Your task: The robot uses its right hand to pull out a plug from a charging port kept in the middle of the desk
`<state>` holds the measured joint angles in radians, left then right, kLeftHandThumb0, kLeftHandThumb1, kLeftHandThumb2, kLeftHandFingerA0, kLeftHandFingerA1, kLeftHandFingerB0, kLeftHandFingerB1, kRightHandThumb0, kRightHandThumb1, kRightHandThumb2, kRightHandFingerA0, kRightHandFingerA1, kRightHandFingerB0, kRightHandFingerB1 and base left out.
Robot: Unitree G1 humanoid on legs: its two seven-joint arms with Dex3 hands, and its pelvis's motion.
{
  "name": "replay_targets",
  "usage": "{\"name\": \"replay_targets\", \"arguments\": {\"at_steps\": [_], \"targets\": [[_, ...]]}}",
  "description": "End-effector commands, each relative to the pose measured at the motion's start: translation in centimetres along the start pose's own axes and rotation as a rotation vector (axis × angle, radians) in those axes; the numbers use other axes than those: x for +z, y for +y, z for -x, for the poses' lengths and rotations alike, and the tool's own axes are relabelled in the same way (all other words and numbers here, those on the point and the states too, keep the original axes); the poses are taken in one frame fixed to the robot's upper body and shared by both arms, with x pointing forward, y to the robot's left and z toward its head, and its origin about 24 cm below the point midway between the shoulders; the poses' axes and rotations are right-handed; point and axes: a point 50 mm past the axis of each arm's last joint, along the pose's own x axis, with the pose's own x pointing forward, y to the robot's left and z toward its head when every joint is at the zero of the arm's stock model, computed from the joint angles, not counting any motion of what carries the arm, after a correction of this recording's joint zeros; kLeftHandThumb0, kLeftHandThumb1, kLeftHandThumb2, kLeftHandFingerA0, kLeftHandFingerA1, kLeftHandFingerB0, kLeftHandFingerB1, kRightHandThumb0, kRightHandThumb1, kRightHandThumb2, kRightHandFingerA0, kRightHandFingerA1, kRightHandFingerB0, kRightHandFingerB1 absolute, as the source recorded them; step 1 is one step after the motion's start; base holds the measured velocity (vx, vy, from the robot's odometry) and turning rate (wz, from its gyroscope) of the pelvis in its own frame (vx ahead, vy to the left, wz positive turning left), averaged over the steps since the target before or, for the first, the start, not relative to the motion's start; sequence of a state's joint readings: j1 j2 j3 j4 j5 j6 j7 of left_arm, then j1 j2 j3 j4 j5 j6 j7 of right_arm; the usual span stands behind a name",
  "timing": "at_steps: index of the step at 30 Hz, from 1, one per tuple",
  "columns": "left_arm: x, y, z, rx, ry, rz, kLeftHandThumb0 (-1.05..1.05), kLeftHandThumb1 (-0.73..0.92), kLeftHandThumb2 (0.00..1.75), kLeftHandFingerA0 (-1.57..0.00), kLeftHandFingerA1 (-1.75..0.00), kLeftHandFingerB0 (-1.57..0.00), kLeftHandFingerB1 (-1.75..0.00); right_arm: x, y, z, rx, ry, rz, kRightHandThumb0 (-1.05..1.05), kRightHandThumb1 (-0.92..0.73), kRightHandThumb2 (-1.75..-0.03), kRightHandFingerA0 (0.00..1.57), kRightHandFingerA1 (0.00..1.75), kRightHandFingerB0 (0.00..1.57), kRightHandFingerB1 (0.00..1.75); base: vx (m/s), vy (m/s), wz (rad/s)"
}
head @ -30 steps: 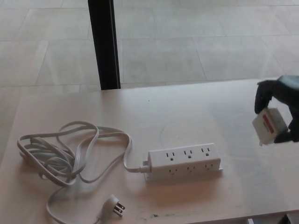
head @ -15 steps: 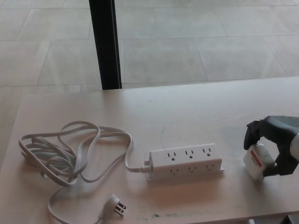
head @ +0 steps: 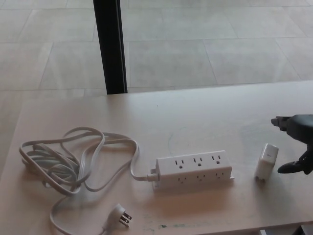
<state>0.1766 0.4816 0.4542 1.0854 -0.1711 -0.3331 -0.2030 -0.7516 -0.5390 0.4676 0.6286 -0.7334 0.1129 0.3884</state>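
A white power strip (head: 194, 169) lies in the middle of the pale desk (head: 195, 117), its sockets all bare. To its right a white plug adapter (head: 266, 162) rests on the desk by itself. My right hand (head: 297, 143) sits at the right edge just beyond the adapter, open, with its black fingers (head: 292, 168) spread and touching nothing. The left hand does not show.
The strip's white cable (head: 68, 161) lies coiled on the left of the desk, ending in a loose pronged plug (head: 121, 215) near the front edge. A black post (head: 110, 46) stands behind the desk on a tiled floor.
My right hand lowered the adapter to the desk right of the strip, then let go of it and drew back to the right with its fingers spread.
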Motion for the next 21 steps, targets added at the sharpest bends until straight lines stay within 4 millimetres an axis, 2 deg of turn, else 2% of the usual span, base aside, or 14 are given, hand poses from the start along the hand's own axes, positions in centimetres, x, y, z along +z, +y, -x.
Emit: {"name": "replay_targets", "arguments": {"at_steps": [1, 6, 9, 11, 12, 13, 14, 15, 16, 17, 18, 19, 20, 21], "targets": [[0.3, 0.5, 0.0, 0.008, -0.013, 0.008, -0.74, 0.84, 0.66, -0.72, -0.53, -0.57, -0.44, -0.8, -2.1, 0.7, 0.029, 0.026, -0.017, -1.04, -0.63, -0.59, 0.62, 1.09, 0.00, 0.00, 0.00, 0.000, 0.00], [0.3, 0.6, 0.1, 0.007, -0.018, 0.006, -0.73, 0.84, 0.66, -0.72, -0.53, -0.57, -0.44, -1.6, -4.8, 2.2, 0.013, 0.003, -0.093, -1.04, -0.62, -0.60, 0.56, 0.93, 0.00, 0.00, 0.00, 0.000, 0.00], [0.4, 0.7, 0.0, 0.017, -0.017, -0.001, -0.72, 0.84, 0.66, -0.72, -0.52, -0.58, -0.44, -4.6, -6.2, 4.5, -0.079, 0.010, -0.239, -0.88, -0.49, -0.87, 0.81, 1.32, 0.03, 0.08, 0.00, 0.000, 0.00], [0.4, 0.8, 0.1, 0.014, -0.023, -0.003, -0.72, 0.85, 0.66, -0.71, -0.52, -0.57, -0.44, -6.2, -6.1, 5.8, -0.139, 0.022, -0.287, -0.74, -0.45, -0.94, 0.62, 1.12, 0.00, 0.21, 0.00, 0.000, 0.00], [0.4, 0.7, 0.1, 0.014, -0.021, 0.002, -0.72, 0.84, 0.65, -0.71, -0.52, -0.57, -0.44, -7.4, -6.1, 6.8, -0.181, 0.048, -0.327, -0.86, -0.62, -0.65, 0.67, 1.49, 0.06, 0.20, 0.00, 0.000, 0.00], [0.3, 0.7, 0.1, 0.015, -0.012, 0.010, -0.73, 0.84, 0.65, -0.72, -0.51, -0.57, -0.43, -8.8, -6.1, 7.9, -0.227, 0.055, -0.395, -0.74, -0.49, -0.93, 0.86, 1.29, 0.00, 0.33, 0.00, 0.000, 0.00], [0.3, 0.7, 0.1, 0.013, -0.013, 0.012, -0.72, 0.84, 0.65, -0.71, -0.51, -0.57, -0.44, -10.3, -5.9, 9.0, -0.272, 0.073, -0.459, -0.39, -0.32, -0.95, 1.16, 1.24, 0.00, 0.49, 0.00, 0.000, 0.00], [0.4, 0.8, 0.1, 0.013, -0.015, 0.008, -0.72, 0.84, 0.66, -0.72, -0.52, -0.58, -0.44, -11.3, -5.7, 9.9, -0.302, 0.093, -0.496, -0.79, -0.68, -0.61, 0.78, 1.65, 0.17, 0.29, 0.00, 0.000, 0.00], [0.4, 0.9, 0.1, 0.014, -0.018, 0.003, -0.72, 0.84, 0.66, -0.72, -0.52, -0.58, -0.44, -12.1, -5.5, 10.6, -0.327, 0.113, -0.525, -0.79, -0.68, -0.61, 0.78, 1.65, 0.17, 0.29, 0.00, 0.000, 0.00], [0.5, 0.7, 0.0, 0.004, -0.018, 0.002, -0.72, 0.85, 0.65, -0.71, -0.52, -0.56, -0.44, -15.4, -4.7, 13.0, -0.403, 0.191, -0.664, -0.71, -0.68, -0.61, 0.58, 0.80, 0.20, 0.31, 0.00, 0.000, 0.00], [0.5, 0.7, 0.0, 0.004, -0.018, 0.007, -0.72, 0.85, 0.65, -0.71, -0.52, -0.55, -0.44, -16.6, -4.1, 14.3, -0.446, 0.233, -0.672, -0.74, -0.68, -0.62, 0.79, 1.28, 0.21, 0.32, 0.00, 0.000, 0.00], [0.4, 0.6, 0.1, 0.007, -0.016, 0.007, -0.71, 0.85, 0.65, -0.70, -0.51, -0.55, -0.44, -17.7, -3.6, 15.4, -0.471, 0.266, -0.710, -0.83, -0.56, -0.94, 1.00, 1.28, 0.12, 0.45, 0.00, 0.000, 0.00], [0.3, 0.6, 0.1, 0.009, -0.012, 0.006, -0.71, 0.85, 0.65, -0.70, -0.51, -0.55, -0.43, -19.1, -2.8, 16.7, -0.509, 0.305, -0.740, -0.85, -0.71, -0.61, 1.05, 1.26, 0.18, 0.41, 0.00, 0.000, 0.00], [0.2, 0.7, 0.1, 0.010, -0.009, 0.004, -0.71, 0.85, 0.65, -0.70, -0.51, -0.55, -0.43, -19.5, -2.4, 17.1, -0.520, 0.315, -0.747, -0.85, -0.71, -0.61, 1.05, 1.26, 0.18, 0.41, 0.00, 0.000, 0.00]]}}
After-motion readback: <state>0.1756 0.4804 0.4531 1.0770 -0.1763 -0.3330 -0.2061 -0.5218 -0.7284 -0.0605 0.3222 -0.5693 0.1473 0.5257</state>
